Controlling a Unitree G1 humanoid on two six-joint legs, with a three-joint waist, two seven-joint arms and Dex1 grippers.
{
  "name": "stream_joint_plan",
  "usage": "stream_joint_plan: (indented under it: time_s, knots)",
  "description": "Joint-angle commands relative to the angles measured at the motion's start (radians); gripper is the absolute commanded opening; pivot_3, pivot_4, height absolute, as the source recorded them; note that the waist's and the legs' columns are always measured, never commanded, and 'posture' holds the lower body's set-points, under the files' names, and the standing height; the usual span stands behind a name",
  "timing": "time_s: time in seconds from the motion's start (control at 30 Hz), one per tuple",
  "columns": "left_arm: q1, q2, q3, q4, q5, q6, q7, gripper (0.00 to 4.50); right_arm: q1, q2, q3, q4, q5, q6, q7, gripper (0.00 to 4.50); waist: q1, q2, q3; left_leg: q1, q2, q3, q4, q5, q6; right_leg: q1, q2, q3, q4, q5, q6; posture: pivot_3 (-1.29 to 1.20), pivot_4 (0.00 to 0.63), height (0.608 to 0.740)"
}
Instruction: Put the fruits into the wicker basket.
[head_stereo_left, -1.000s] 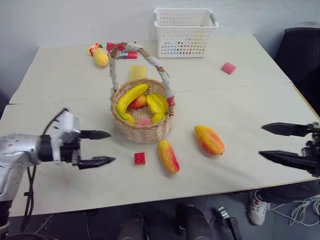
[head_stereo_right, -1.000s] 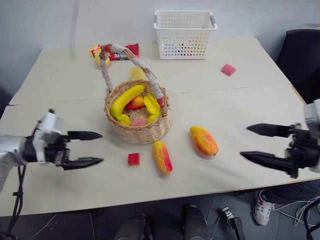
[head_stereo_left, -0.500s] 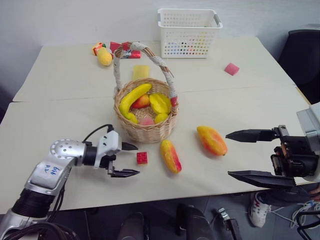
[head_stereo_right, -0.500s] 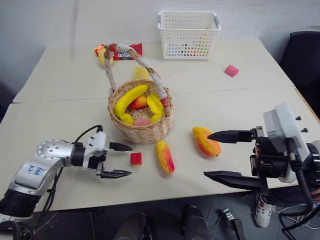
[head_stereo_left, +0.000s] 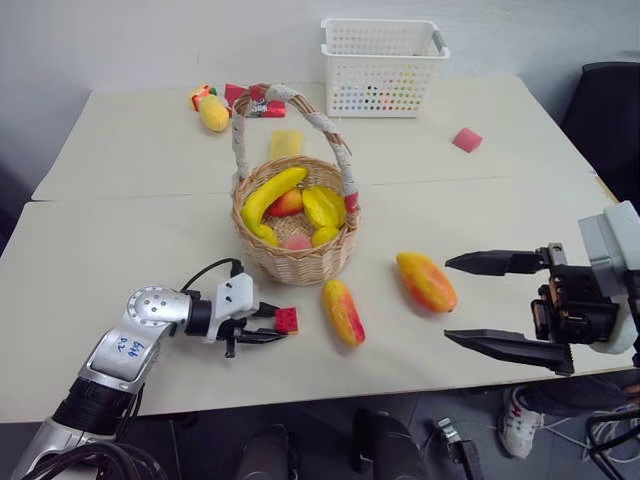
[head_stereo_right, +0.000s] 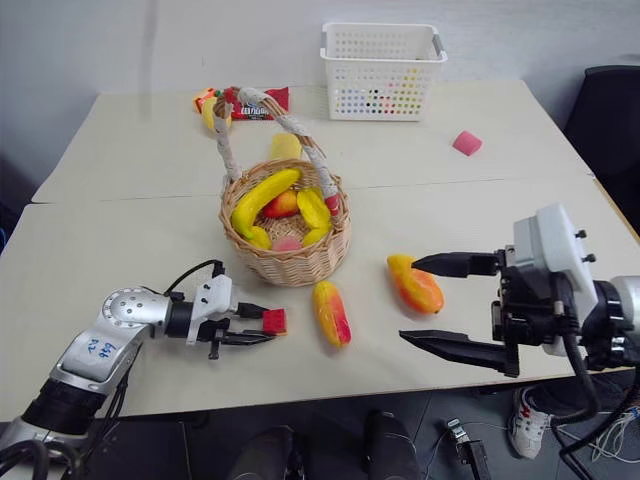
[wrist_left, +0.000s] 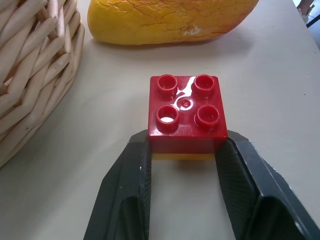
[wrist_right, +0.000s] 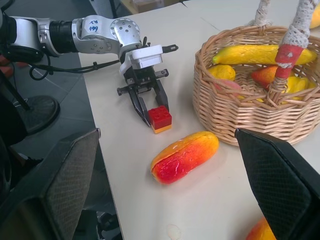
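The left gripper (head_stereo_left: 280, 322) lies low on the table (head_stereo_left: 120, 250) with its two black fingers (wrist_left: 131, 175) pressed against the sides of a small red toy brick (head_stereo_left: 287, 320), which sits on the tabletop between their tips. Just beyond that hand's fingertips lies the nearer of the two mango-like fruits (head_stereo_left: 342, 312), yellow-orange with a red flush, flat on the table; the wicker basket (head_stereo_left: 296, 262) stands just beside the brick, close to the gripper's inner side, already carrying a banana (head_stereo_left: 266, 194) and other toy fruit under its cord-wrapped handle (head_stereo_left: 300, 115). The right gripper (head_stereo_left: 497, 300) hangs above the table with its fingers spread wide and nothing between them, pointing across toward the left arm. The second fruit (head_stereo_left: 426, 281) lies on the table just ahead of its fingertips, apart from both. A white perforated basket (head_stereo_left: 383, 65) and a pink block (head_stereo_left: 466, 139) sit well beyond both hands on the far side of the table.
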Motion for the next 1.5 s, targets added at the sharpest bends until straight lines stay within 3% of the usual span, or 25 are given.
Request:
stream_joint_plan:
  time_s: [0.03, 0.1, 0.33, 0.43, 0.53, 0.83, 1.1, 1.23, 1.37, 1.5]
  knots:
    - [0.064, 0.023, 0.103, -0.035, -0.045, 0.047, 0.042, 1.46, 0.001, 0.017, 0.0, -0.004, -0.015, -0.033, -0.003, 4.5, -0.004, 0.0, 0.0, 0.0, 0.0, 0.0, 0.0, 0.0, 0.0, 0.0, 0.0, 0.0, 0.0, 0.0, 0.0, 0.0, 0.15, 0.74]
    - [0.098, 0.017, 0.177, -0.054, -0.073, 0.081, 0.093, 1.46, -0.004, 0.023, 0.009, 0.002, -0.017, -0.038, -0.006, 4.5, -0.01, 0.0, 0.0, 0.0, 0.001, 0.0, 0.0, 0.0, 0.0, 0.0, 0.0, 0.0, 0.0, 0.0, 0.0, 0.0, 0.15, 0.74]
    - [0.288, -0.03, 0.63, -0.079, -0.191, 0.315, 0.395, 1.46, -0.092, 0.045, 0.109, 0.062, -0.052, -0.075, 0.004, 4.5, -0.023, -0.001, 0.0, 0.0, 0.002, -0.001, 0.0, 0.0, 0.0, 0.0, -0.001, 0.0, 0.0, 0.0, 0.0, 0.0, 0.15, 0.74]
    - [0.279, -0.05, 0.719, 0.012, -0.159, 0.35, 0.531, 1.46, -0.131, 0.066, 0.17, 0.082, -0.071, -0.087, 0.01, 4.5, -0.019, -0.002, -0.001, 0.0, 0.001, -0.001, 0.0, 0.0, 0.0, 0.0, -0.001, 0.0, 0.0, 0.0, 0.0, 0.0, 0.15, 0.74]
    - [0.288, -0.046, 0.708, 0.067, -0.129, 0.326, 0.554, 1.46, -0.176, 0.085, 0.238, 0.113, -0.129, -0.112, 0.018, 4.5, -0.016, -0.003, -0.002, 0.0, 0.0, -0.001, 0.0, 0.0, 0.0, 0.0, -0.002, -0.001, 0.0, 0.0, 0.0, 0.0, 0.15, 0.74]
    - [0.324, 0.034, 0.778, -0.014, -0.178, 0.358, 0.51, 4.42, -0.227, 0.097, 0.287, 0.162, -0.195, -0.126, 0.039, 4.5, -0.022, -0.005, -0.003, 0.0, 0.0, -0.001, -0.001, 0.0, 0.0, -0.001, -0.011, -0.003, 0.001, -0.001, -0.001, 0.0, 0.15, 0.74]
    - [0.381, 0.305, 0.906, -0.205, -0.461, 0.49, 0.065, 4.47, -0.16, 0.145, 0.343, 0.067, -0.214, -0.083, -0.08, 4.5, -0.024, -0.006, -0.003, -0.001, -0.001, -0.001, -0.002, -0.001, -0.002, -0.002, -0.012, -0.005, 0.0, -0.001, -0.002, 0.0, 0.15, 0.74]
    - [0.373, 0.433, 0.905, -0.261, -0.54, 0.525, -0.102, 4.47, -0.174, 0.218, 0.425, 0.049, -0.245, -0.015, -0.255, 4.5, -0.026, -0.004, -0.003, -0.001, -0.001, 0.0, -0.002, -0.001, -0.002, -0.002, -0.012, -0.007, 0.001, -0.002, -0.003, 0.0, 0.15, 0.74]
    - [0.284, 0.517, 0.789, -0.321, -0.593, 0.511, -0.181, 4.47, -0.198, 0.287, 0.528, 0.014, -0.277, 0.052, -0.368, 4.5, -0.025, -0.003, -0.002, 0.0, -0.001, 0.001, -0.002, -0.001, -0.004, -0.003, -0.006, -0.006, 0.003, -0.002, -0.004, 0.0, 0.15, 0.74]
    - [0.072, 0.542, 0.55, -0.342, -0.59, 0.445, -0.223, 4.47, -0.244, 0.407, 0.646, 0.023, -0.314, 0.12, -0.491, 4.5, -0.025, -0.004, -0.003, 0.0, 0.001, 0.002, -0.001, -0.001, -0.006, -0.003, 0.002, -0.005, 0.004, -0.003, -0.005, 0.0, 0.15, 0.74]
